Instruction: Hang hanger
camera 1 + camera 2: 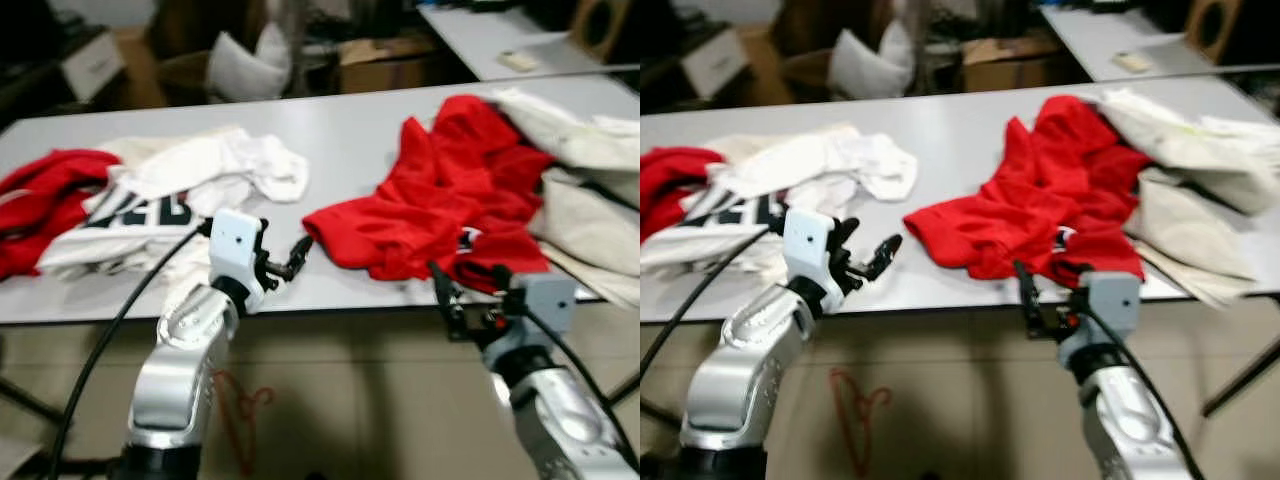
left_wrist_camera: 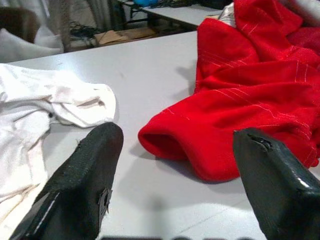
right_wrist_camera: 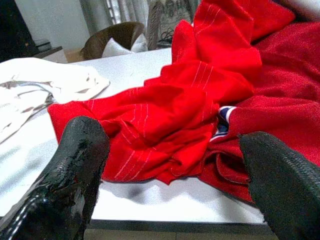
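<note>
We see a long grey desk (image 1: pixel 350 140) strewn with clothes: a crumpled red garment (image 1: pixel 440 200) near its middle, white garments (image 1: pixel 200 180) to the left, another red piece (image 1: pixel 40 200) at the far left edge, and cream fabric (image 1: pixel 590 190) heaped on the right. Our left tool (image 1: pixel 285 262) hovers at the desk's front edge between the white pile and the red garment, its fingers (image 2: pixel 85 185) spread and holding nothing, while our right tool (image 1: pixel 470 290) sits just below the front edge beneath the red garment, likewise released with its fingers (image 3: pixel 75 165) wide apart. The red hanger (image 1: pixel 240 405) lies on the floor under the desk, beside our left arm and well apart from both tools.
</note>
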Tool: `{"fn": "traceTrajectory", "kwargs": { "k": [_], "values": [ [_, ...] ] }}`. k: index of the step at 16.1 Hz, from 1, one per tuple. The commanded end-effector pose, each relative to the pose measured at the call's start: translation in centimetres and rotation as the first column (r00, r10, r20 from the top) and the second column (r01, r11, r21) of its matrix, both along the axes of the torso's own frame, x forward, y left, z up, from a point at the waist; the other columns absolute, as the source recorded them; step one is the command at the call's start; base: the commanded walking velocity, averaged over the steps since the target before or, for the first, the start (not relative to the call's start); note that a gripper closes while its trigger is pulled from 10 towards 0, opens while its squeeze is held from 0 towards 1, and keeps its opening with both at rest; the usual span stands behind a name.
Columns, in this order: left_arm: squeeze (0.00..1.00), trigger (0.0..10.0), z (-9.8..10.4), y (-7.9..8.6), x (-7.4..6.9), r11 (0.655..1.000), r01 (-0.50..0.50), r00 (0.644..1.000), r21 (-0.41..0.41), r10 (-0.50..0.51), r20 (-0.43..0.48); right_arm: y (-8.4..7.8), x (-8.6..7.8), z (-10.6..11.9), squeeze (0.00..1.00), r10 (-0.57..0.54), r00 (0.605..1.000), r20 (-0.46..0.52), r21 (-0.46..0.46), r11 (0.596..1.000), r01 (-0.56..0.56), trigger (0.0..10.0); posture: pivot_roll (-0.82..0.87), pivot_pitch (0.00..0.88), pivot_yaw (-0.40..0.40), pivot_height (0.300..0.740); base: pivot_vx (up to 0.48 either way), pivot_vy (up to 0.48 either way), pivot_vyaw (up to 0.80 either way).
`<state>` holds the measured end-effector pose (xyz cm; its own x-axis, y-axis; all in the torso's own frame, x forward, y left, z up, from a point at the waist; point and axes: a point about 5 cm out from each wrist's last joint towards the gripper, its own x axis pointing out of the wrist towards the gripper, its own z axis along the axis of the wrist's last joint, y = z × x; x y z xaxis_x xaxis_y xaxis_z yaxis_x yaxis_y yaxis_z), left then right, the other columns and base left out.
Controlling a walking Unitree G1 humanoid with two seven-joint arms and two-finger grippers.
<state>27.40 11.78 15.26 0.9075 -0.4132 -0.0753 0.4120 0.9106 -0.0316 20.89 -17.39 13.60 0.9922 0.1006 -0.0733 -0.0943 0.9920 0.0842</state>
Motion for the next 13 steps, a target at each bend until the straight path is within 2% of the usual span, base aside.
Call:
{"fn": "traceTrajectory", "kwargs": {
  "k": [1, 4, 5, 7, 10, 12, 13],
  "values": [
    [0.00, 10.0, -0.2, 0.4, -0.4, 0.999, -0.032, 0.999, -0.002, 0.032, -0.014, 0.2, -0.1, 0.3, 1.00, 0.016, 1.000, 0.017, 0.027, 1.000, -0.016, 10.0, -0.22, 0.000, 0.121, 0.740, 0.000, 0.000, 0.80],
    [0.00, 10.0, -0.2, 0.8, -0.7, 0.998, -0.016, 1.000, 0.053, 0.016, -0.006, 1.1, 0.6, 0.5, 1.00, 0.065, 0.997, 0.040, 0.046, 0.997, -0.067, 10.0, -0.18, 0.000, 0.098, 0.740, 0.000, 0.000, 0.80],
    [0.00, 10.0, -0.5, 2.1, -0.8, 0.996, -0.065, 0.997, 0.057, 0.067, -0.029, 1.8, 1.2, 0.3, 1.00, 0.094, 0.995, 0.046, 0.040, 0.995, -0.096, 10.0, -0.17, 0.000, 0.088, 0.740, 0.000, 0.000, 0.80],
    [0.00, 10.0, -0.8, 2.8, -1.1, 0.993, -0.090, 0.995, 0.073, 0.093, -0.034, 2.3, 1.7, 0.3, 1.00, 0.106, 0.993, 0.053, 0.045, 0.993, -0.108, 10.0, -0.16, 0.000, 0.071, 0.740, 0.000, 0.000, 0.80],
    [0.00, 10.0, -0.4, 2.8, -1.4, 0.991, -0.124, 0.992, 0.056, 0.126, -0.027, 2.3, 2.0, 0.3, 1.00, 0.111, 0.993, 0.046, 0.076, 0.991, -0.114, 10.0, -0.12, 0.000, 0.026, 0.740, 0.000, 0.000, 0.80],
    [0.00, 10.0, -0.3, 2.8, -2.0, 0.988, -0.152, 0.988, 0.037, 0.153, -0.027, 3.0, 2.2, 0.1, 1.00, 0.153, 0.988, 0.029, 0.109, 0.982, -0.155, 10.0, -0.11, 0.000, 0.007, 0.740, 0.000, 0.000, 0.80],
    [0.00, 10.0, -0.4, 2.6, -2.5, 0.987, -0.158, 0.987, 0.024, 0.159, -0.038, 3.0, 2.1, -0.1, 1.00, 0.139, 0.990, 0.015, 0.116, 0.983, -0.139, 10.0, -0.11, 0.000, 0.010, 0.740, 0.000, 0.000, 0.80]
  ]
}}
